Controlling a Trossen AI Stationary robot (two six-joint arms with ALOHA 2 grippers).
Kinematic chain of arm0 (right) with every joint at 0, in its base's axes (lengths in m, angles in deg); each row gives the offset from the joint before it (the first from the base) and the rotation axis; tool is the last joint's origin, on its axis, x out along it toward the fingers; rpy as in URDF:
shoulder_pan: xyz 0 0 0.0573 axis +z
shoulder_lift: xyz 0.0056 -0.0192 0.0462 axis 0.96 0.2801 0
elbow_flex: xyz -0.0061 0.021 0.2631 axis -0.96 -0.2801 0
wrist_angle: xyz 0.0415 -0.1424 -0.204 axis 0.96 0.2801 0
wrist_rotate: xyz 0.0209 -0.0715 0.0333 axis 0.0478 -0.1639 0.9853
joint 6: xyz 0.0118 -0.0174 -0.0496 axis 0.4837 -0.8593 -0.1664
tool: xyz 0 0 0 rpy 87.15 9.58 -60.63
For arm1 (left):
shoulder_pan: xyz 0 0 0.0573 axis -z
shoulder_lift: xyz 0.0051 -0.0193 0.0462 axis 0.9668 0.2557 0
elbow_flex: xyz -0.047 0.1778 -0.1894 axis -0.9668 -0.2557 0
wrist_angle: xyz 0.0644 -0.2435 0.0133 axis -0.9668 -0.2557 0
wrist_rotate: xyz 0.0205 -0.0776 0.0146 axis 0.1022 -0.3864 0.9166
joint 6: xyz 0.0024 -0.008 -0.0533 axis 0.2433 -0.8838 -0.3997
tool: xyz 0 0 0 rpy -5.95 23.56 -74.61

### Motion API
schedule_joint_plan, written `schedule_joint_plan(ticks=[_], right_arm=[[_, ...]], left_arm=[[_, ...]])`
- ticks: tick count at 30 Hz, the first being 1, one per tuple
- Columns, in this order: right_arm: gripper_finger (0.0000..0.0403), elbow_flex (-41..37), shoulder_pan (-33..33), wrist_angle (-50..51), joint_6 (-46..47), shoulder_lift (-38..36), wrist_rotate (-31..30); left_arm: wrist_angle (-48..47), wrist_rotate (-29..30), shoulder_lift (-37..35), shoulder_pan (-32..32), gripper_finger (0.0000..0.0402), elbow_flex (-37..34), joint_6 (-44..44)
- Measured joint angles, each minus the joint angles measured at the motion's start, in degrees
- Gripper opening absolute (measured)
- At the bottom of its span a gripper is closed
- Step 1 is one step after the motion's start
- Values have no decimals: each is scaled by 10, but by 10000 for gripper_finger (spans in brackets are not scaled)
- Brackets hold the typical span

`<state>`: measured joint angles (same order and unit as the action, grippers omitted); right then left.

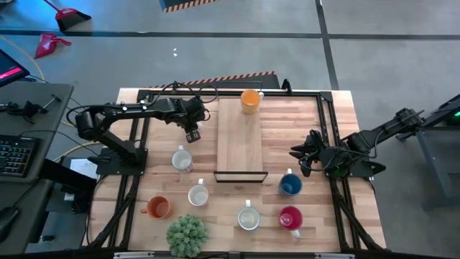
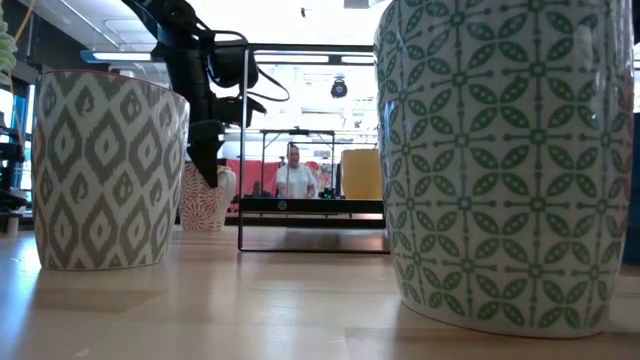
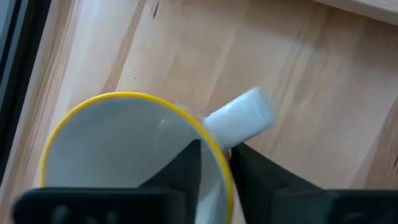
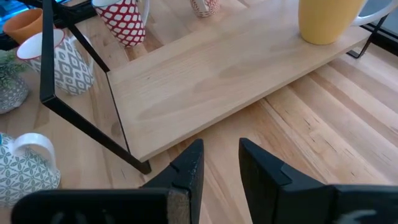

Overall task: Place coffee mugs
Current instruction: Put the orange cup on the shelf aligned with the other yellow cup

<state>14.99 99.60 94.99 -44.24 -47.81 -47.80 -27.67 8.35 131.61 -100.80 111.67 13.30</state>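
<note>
My left gripper (image 1: 192, 135) is near the table's far left, beside the wooden board (image 1: 239, 137), shut on a white mug with a yellow rim (image 3: 124, 155). That mug has a pale red pattern (image 2: 208, 200) and is mostly hidden under the gripper in the high view. An orange mug (image 1: 249, 101) stands on the board's far end. Six more mugs stand on the table: white ones (image 1: 182, 159) (image 1: 198, 194) (image 1: 248, 218), orange (image 1: 156, 207), blue (image 1: 290, 184) and red-pink (image 1: 290, 217). My right gripper (image 4: 219, 163) waits open at the board's right side, with a narrow gap. My left gripper holds the mug by its rim (image 3: 219, 155), right beside the white handle (image 3: 242, 115). One finger (image 3: 186, 168) is inside the mug and the other (image 3: 255, 171) is outside. The fingers come from above, pointing down. The mug is upright, and its base (image 2: 208, 226) seems to rest on the table.
A green spiky plant ball (image 1: 187, 234) sits at the near edge. The board has a black wire frame (image 4: 74, 106) at its near end. Black rails (image 1: 136, 144) run along the table's left and right sides. Bare wood lies right of the board (image 1: 287, 122).
</note>
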Motion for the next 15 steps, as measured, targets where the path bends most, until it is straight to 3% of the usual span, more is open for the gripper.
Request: schedule_joint_plan(ticks=[4,15], right_arm=[[81,0,0,0,0,0,0],[80,0,0,0,0,0,0]], left_arm=[[1,2,0,0,12,0,-13],[-4,2,-2,0,8,0,-39]])
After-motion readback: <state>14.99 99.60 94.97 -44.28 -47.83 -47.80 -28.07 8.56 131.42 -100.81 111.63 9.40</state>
